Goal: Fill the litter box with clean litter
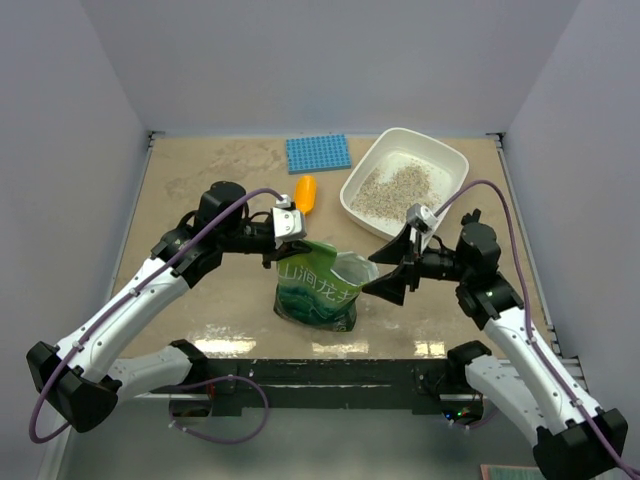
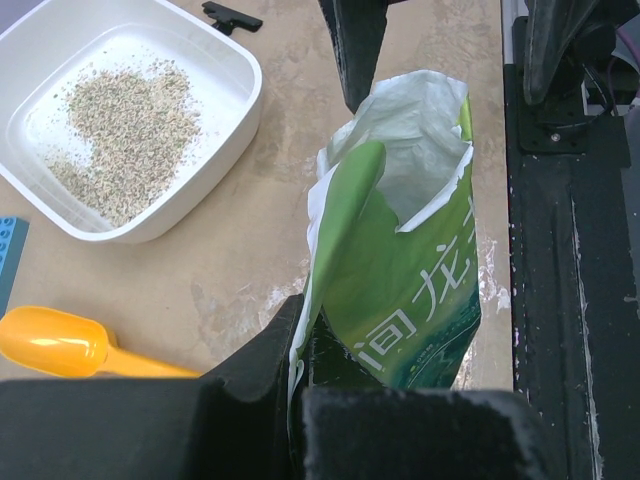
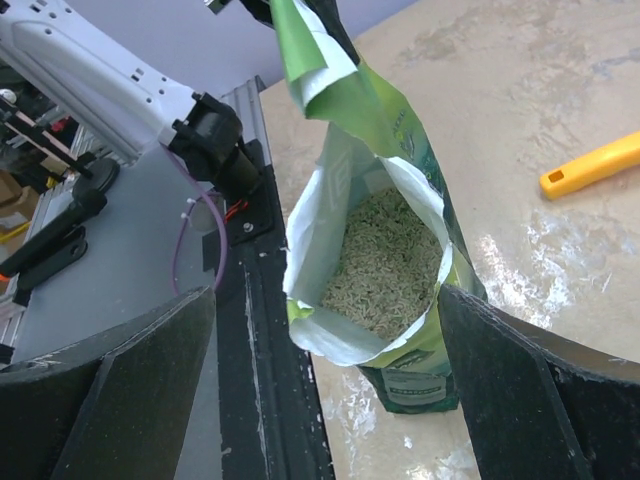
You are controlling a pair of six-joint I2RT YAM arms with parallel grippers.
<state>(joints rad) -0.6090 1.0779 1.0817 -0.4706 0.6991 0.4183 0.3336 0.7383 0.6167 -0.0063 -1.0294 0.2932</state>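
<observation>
Left jaws are clamped tight on the top flap of the green bag (image 1: pixel 315 290), pinching the foil at its upper edge and holding it upright on the bench (image 1: pixel 200 180). Right jaws stand wide apart, gripping nothing. In the right wrist view one finger sits on either side of the bag's open mouth, and neither seems to touch it.

Look straight down that mouth: clean litter (image 3: pixel 385 265) sits deep in the bag, plenty of it. Out beyond, up and to the right, sits the litter box (image 1: pixel 457 160). It has only a thin, patchy spread of granules on its floor, with bare white plastic around them. Filling begun, I'd say, not finished.

An orange scoop (image 1: pixel 306 192) lies just behind the bag, near the blue mat (image 1: pixel 318 152), and neither arm is on it.

The step in hand looks like getting a second hold on the bag. To do it well, the right jaws should close on the far wall of the bag, below the lip, so the mouth isn't squeezed shut. That foil is floppy and could fold under a single pinch. Both arms should lift together and carry the bag over the box before tilting. Then pour slowly and low onto the bare patches.
</observation>
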